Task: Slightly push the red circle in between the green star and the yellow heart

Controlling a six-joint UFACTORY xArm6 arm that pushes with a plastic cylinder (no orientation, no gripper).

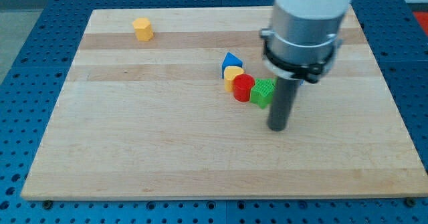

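Red circle (243, 87) upright, touching yellow heart (233, 76) and green star (263, 92).

On the wooden board (167, 150), the red circle (243, 87) sits touching the yellow heart (233, 74) and green star (263, 91), a blue block (231, 61) behind, 1 yellow block (142, 29) far off, my tip (277, 128) in front of the star and a little to its right.

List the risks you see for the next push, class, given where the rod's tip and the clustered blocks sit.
1. My tip is in front of the green star and a little to its right; moving toward the view's top left could shove it instead of the red circle.
2. The yellow heart touches the blue block; a hard push may scatter both.
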